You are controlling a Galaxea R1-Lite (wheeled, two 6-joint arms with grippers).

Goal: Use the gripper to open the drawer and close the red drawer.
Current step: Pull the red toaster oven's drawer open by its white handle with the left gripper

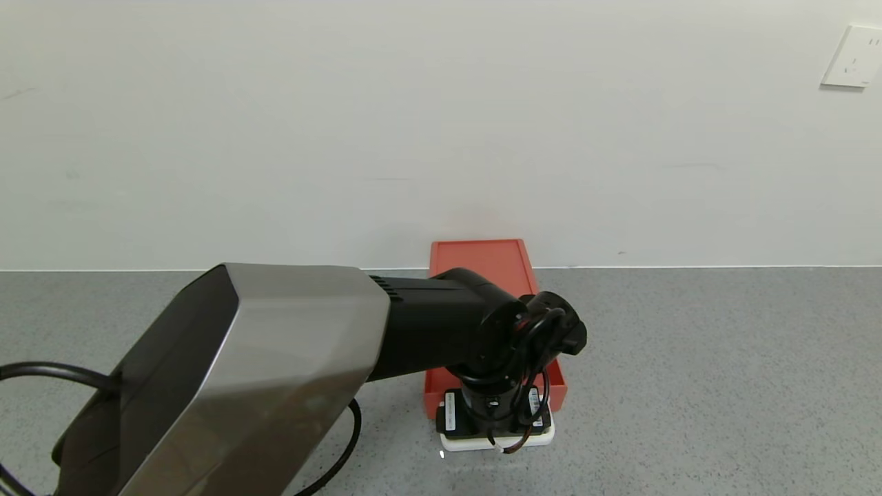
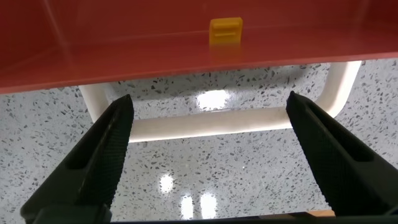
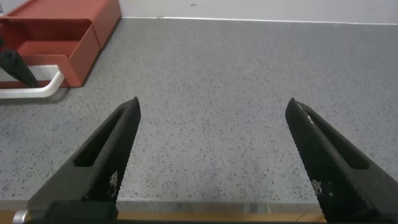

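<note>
Hovering low over the grey speckled tabletop (image 1: 689, 386), my left gripper (image 2: 208, 162) has its two black fingers (image 2: 99, 162) spread wide, the white handle's bar and bare counter showing between them. Just past the fingertips lies the white loop handle (image 2: 211, 123), its long bar running straight across the gap from one finger to the other, close ahead of the tips; whether a tip touches it I cannot tell. Beyond the handle comes the front wall of the red drawer (image 2: 186, 50), and there's a small yellow block lying inside the drawer behind that wall, roughly centred between my fingers.

From the head view, my left wrist (image 1: 496, 406) points down right at the near end of the red drawer (image 1: 482, 265), the white handle (image 1: 496, 441) peeking out under the wrist. The tray is pulled out toward me, and the box behind it reaches back to the white wall (image 1: 441, 124). A white socket plate (image 1: 853, 56) sits high on that wall, far off to my right.

My right gripper (image 3: 211, 155) is well apart from the action, fingers also spread wide over bare tabletop. From there the red drawer (image 3: 62, 37) lies far ahead and off to one side, tray slid out, with the white handle (image 3: 37, 90) curving at its front.
</note>
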